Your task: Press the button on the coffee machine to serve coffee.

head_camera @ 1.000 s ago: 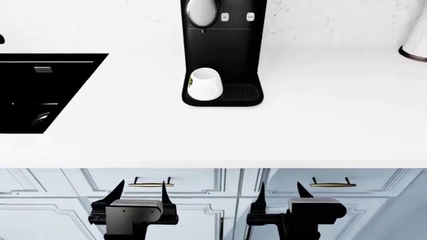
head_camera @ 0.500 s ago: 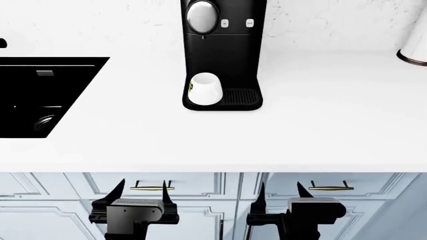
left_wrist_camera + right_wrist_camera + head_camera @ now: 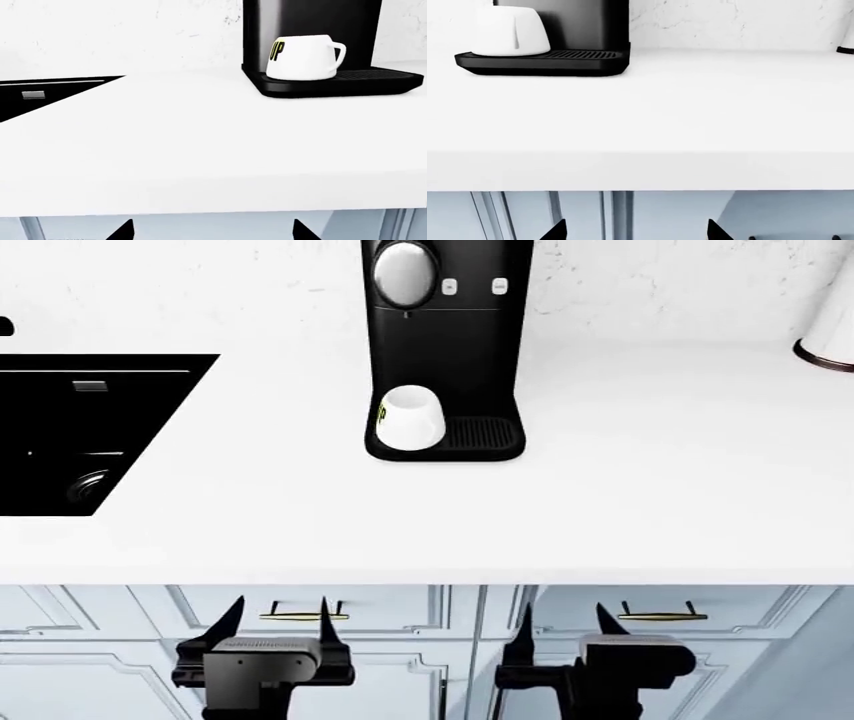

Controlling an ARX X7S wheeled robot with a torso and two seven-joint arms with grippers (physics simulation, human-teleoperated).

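Two grippers hung low before the cabinet fronts: the left gripper (image 3: 274, 625) and the right gripper (image 3: 561, 625), each with its pointed black fingers spread apart and holding nothing. Well beyond them, at the back of the counter, stood the coffee machine (image 3: 447, 350), a tall matte-black box with a bulging silver-grey brew head and small white buttons (image 3: 450, 286) beside it. A smooth white mug (image 3: 408, 418) with yellow lettering sat on its ribbed drip tray (image 3: 481, 432), under the brew head. The countertop (image 3: 641, 500) was plain glossy white, with a black rectangular sink (image 3: 80, 430) sunk in at the left and a faintly veined white wall behind. Pale blue panelled cabinets with brass handles (image 3: 300, 612) ran below. Compared with half a second before, the left gripper sat slightly higher and leftward, and the right gripper slightly rightward; everything else was unchanged.
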